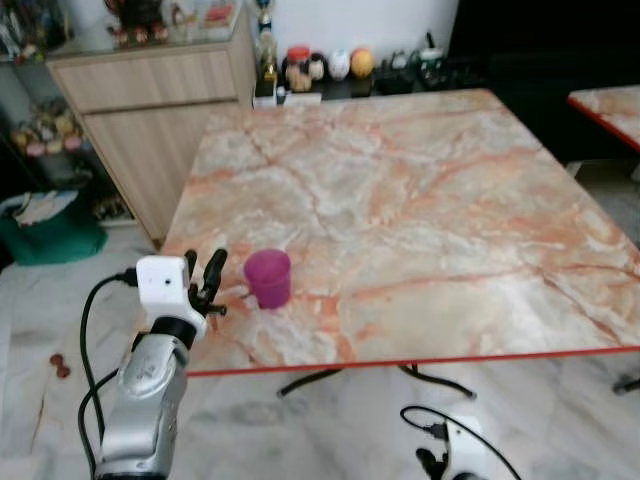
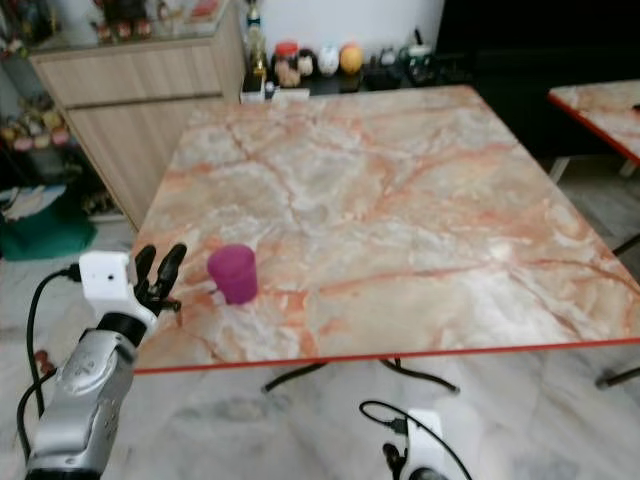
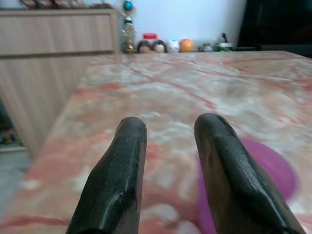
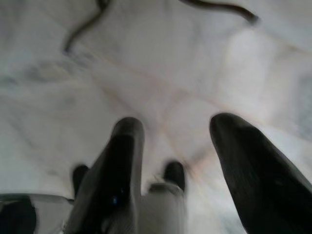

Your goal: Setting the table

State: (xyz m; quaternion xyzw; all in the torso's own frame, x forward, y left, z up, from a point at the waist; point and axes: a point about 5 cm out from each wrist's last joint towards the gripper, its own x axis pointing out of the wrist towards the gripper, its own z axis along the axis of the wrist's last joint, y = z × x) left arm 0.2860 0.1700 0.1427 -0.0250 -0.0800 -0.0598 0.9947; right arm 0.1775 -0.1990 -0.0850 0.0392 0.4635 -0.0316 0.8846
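The left gripper [image 1: 203,272] is raised at the table's near left corner, its two black fingers [image 3: 117,175] parted a little with nothing between them, tips hanging just over the red-trimmed edge. Right beside it stands the purple cup [image 1: 268,277], upright on the marble table [image 1: 420,200] close to the near edge; from the left wrist view the cup [image 3: 273,170] sits off to one side of the fingers, partly behind one of them rather than in the gap (whether that finger actually brushes it I can't make out). The right gripper [image 4: 170,146] hangs low beneath the table's near edge, fingers spread apart over the pale marble floor [image 4: 146,63], gripping nothing. Beyond the cup the tabletop runs bare to its far edge. Past the far left corner is a wooden cabinet [image 1: 150,110], and along the wall behind the far edge a row of small jars and ornaments [image 1: 320,65].
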